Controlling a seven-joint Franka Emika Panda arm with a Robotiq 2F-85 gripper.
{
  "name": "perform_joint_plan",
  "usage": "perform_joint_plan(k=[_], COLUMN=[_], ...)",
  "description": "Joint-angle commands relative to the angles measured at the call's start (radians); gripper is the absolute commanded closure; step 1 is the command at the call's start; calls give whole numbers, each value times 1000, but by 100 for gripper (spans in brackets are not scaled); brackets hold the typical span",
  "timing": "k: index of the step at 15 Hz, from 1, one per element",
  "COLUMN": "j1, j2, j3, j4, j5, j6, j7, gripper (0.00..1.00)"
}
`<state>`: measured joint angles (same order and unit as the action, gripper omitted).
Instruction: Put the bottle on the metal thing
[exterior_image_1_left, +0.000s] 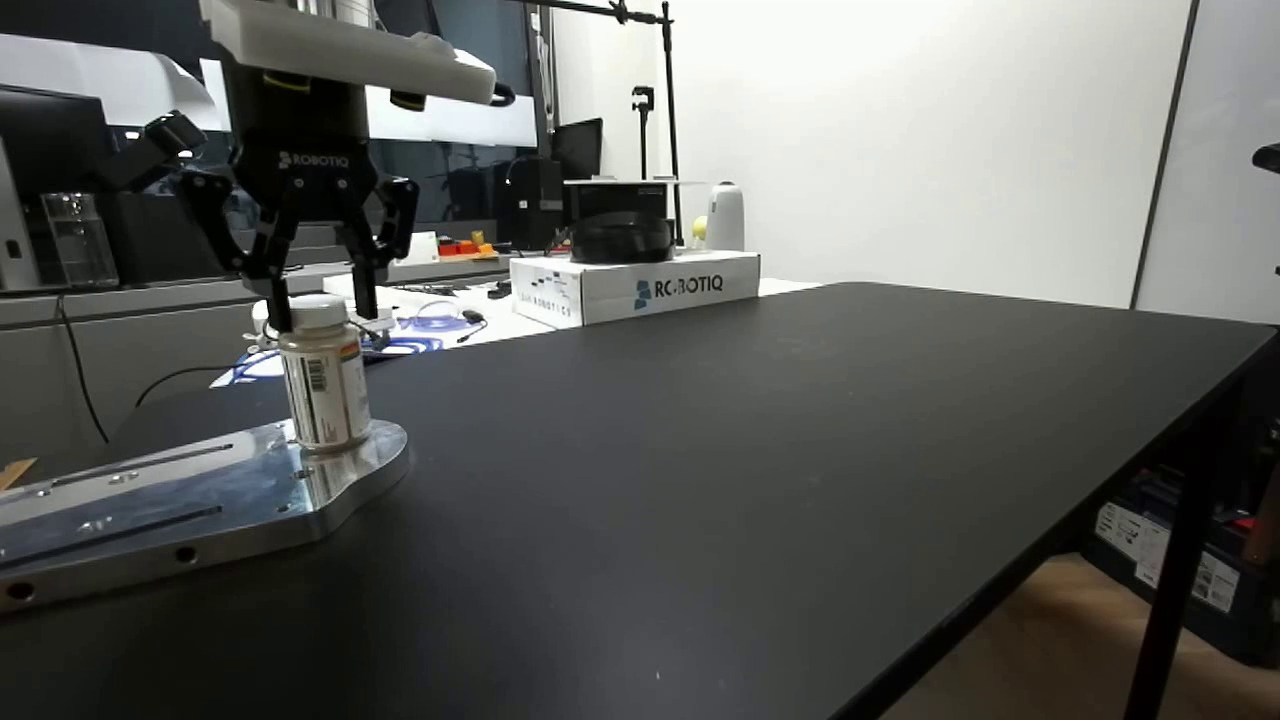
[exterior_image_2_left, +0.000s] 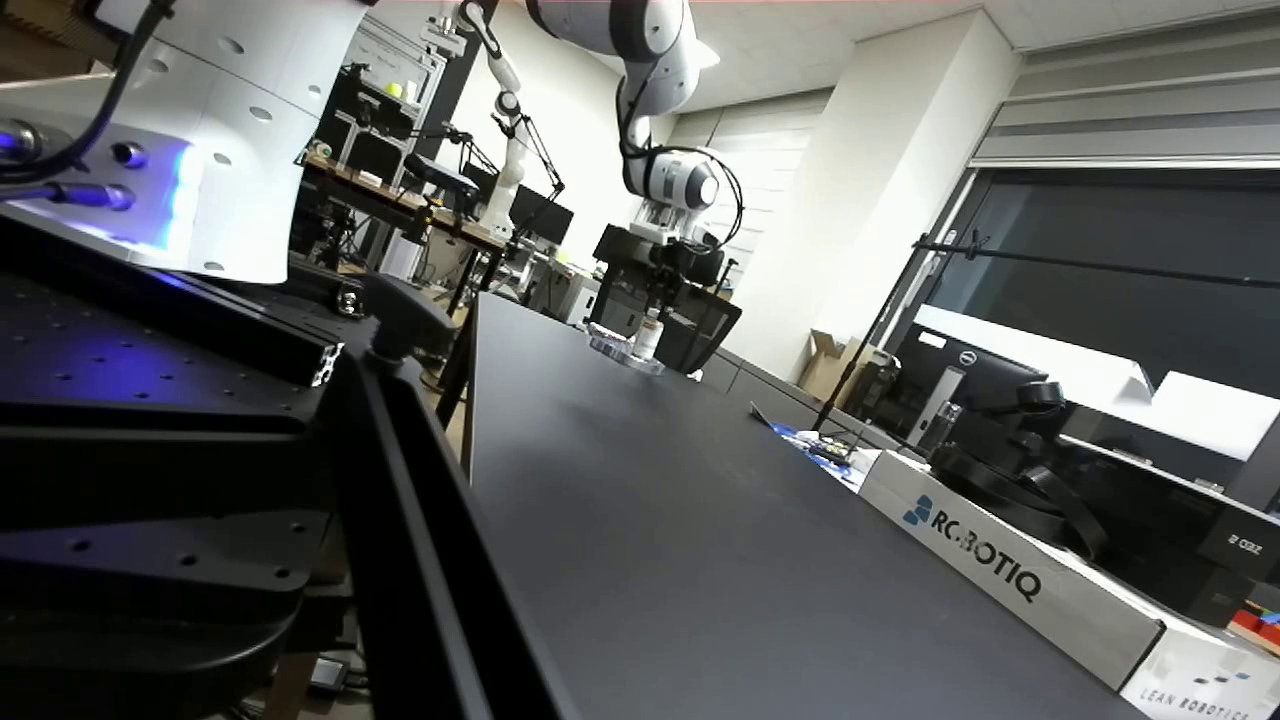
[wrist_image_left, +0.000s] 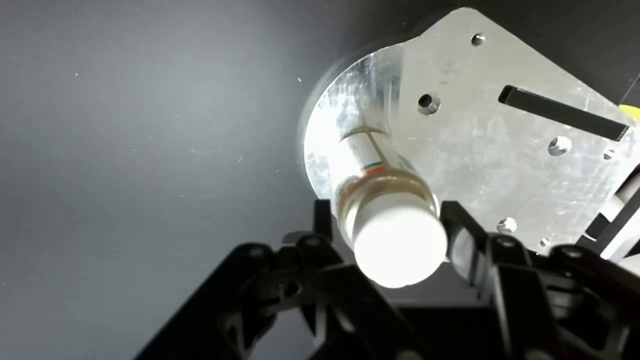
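Bottle (exterior_image_1_left: 327, 395) stands upright on the metal plate (exterior_image_1_left: 170, 492), its base on the rounded end, close to the curved rim. The tool (exterior_image_1_left: 323, 312) straddles its upper part, fingers (wrist_image_left: 322, 220) set somewhat wider than the bottle; the wrist view shows a gap beside one finger, while whether the other touches I cannot tell.

Plate and bottle are at one end of the desk (exterior_image_2_left: 720, 520). In an exterior view, where the robot arm (exterior_image_2_left: 668, 175) hangs above them, they are close to the desk's far edge, nearer its corner at that view's right. From the plate's rounded end, a broad stretch of black surface runs toward the opposite end in both exterior views, leaving wide room along the desk and between its two long edges. Just beyond one long edge is a white box (exterior_image_1_left: 670, 292), with blue cables (exterior_image_1_left: 410, 346) nearer the bottle's end; under the other, a black leg (exterior_image_1_left: 1172, 600) shows.

Counted: one bottle, one metal plate, one tool with two fingers, one white box. The plate has two long slots and, along its side, two dark holes (exterior_image_1_left: 185, 553) in an exterior view. How many cables lie there I cannot tell.
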<state>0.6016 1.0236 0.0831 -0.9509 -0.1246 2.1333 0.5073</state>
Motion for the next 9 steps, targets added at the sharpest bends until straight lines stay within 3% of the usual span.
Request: perform_joint_plan(k=[1, 3, 9], j1=[9, 4, 1], j2=[45, 17, -71], j3=[-3, 11, 34], j4=[126, 123, 103], j5=[34, 25, 32], j6=[-68, -78, -121], j7=[-11, 2, 20], gripper=[11, 1, 0])
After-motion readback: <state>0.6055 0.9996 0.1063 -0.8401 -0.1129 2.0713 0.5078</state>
